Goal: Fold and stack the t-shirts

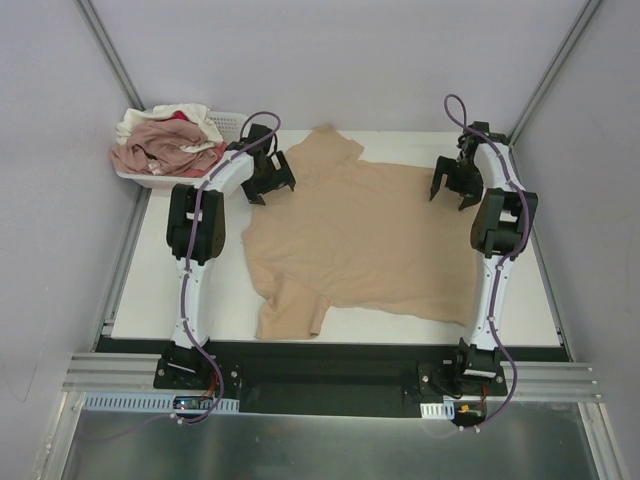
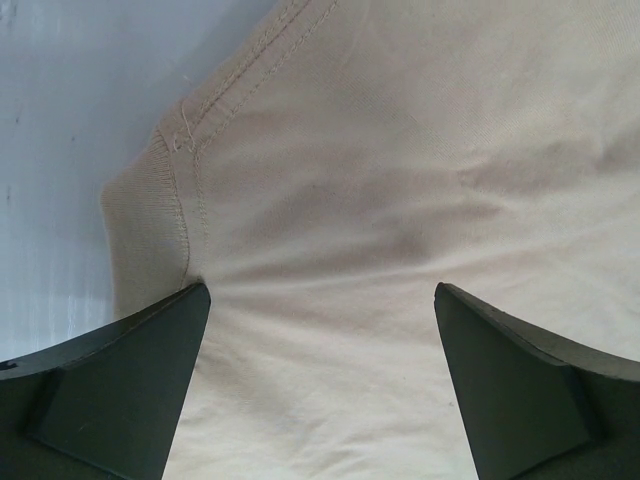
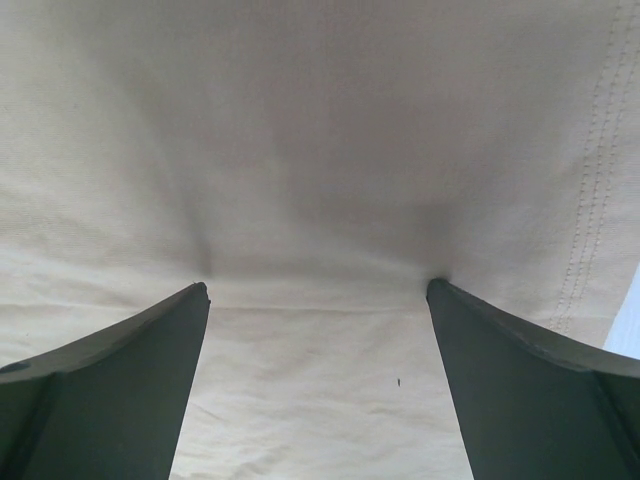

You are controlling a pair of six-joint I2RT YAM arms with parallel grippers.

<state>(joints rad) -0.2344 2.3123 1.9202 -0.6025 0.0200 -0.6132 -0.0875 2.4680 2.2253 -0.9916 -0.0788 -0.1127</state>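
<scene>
At far left, the basket (image 1: 233,121) holds crumpled t-shirts (image 1: 165,146).

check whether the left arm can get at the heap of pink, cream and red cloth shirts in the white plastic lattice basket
Probably yes: the left gripper, open and empty over the flat tan-beige cloth t-shirt, sits right beside the basket, and nothing stands between it and the heap of shirts.

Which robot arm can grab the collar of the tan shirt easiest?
The left one, probably. Its open left claw sits right at the ribbed collar of the tan shirt; the right claw is over by the hem.
</scene>
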